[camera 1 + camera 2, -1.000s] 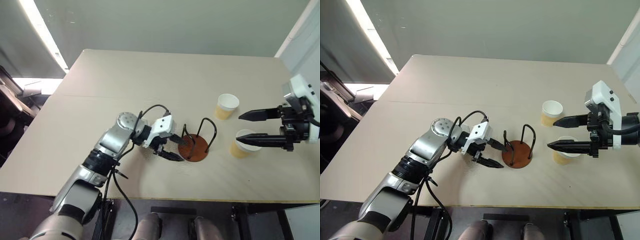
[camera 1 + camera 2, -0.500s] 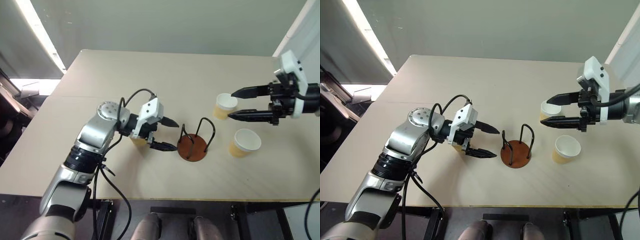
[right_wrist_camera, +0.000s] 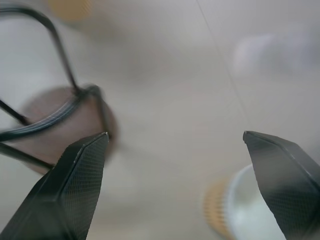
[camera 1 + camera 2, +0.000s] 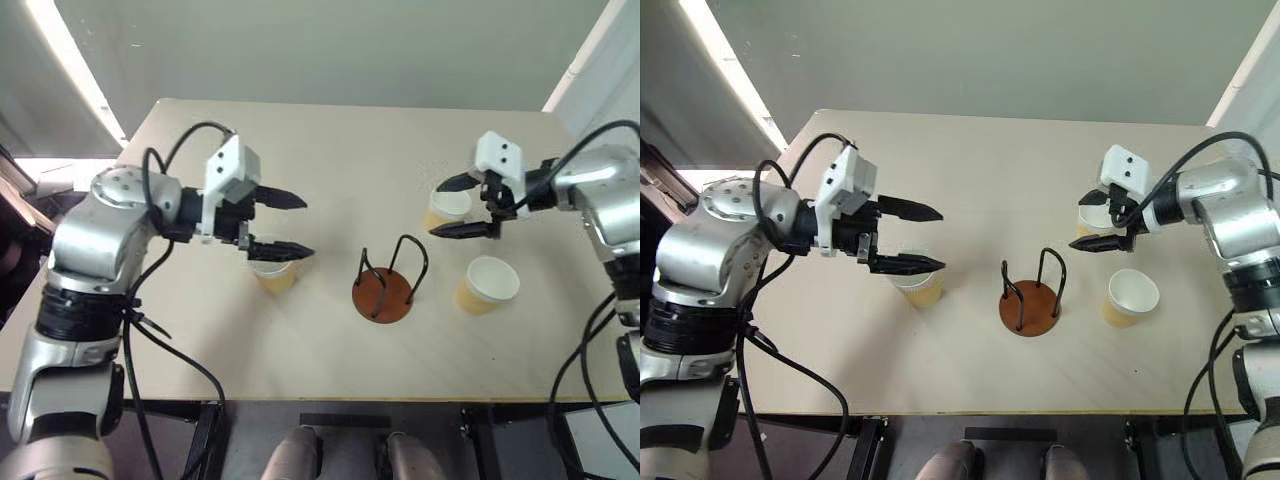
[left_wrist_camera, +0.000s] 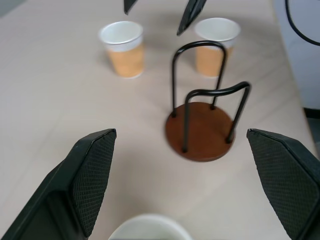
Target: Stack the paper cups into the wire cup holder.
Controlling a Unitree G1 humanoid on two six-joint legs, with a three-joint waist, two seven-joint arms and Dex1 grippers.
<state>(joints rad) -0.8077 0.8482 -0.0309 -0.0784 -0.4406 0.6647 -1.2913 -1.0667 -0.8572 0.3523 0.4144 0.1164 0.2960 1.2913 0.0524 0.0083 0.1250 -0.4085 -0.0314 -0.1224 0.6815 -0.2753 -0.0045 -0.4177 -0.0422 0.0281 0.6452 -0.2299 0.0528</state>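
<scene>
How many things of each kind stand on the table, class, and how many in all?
Paper cups: 3, one under the left gripper, one by the right gripper, one near the front edge
Wire cup holder: 1
Total: 4

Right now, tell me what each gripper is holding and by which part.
Nothing is held. The left gripper is open above one cup; the right gripper is open near another cup, not closed on it.

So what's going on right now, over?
Both grippers open: left gripper above one paper cup, right gripper at another. Wire cup holder empty. Nothing blocking.
</scene>
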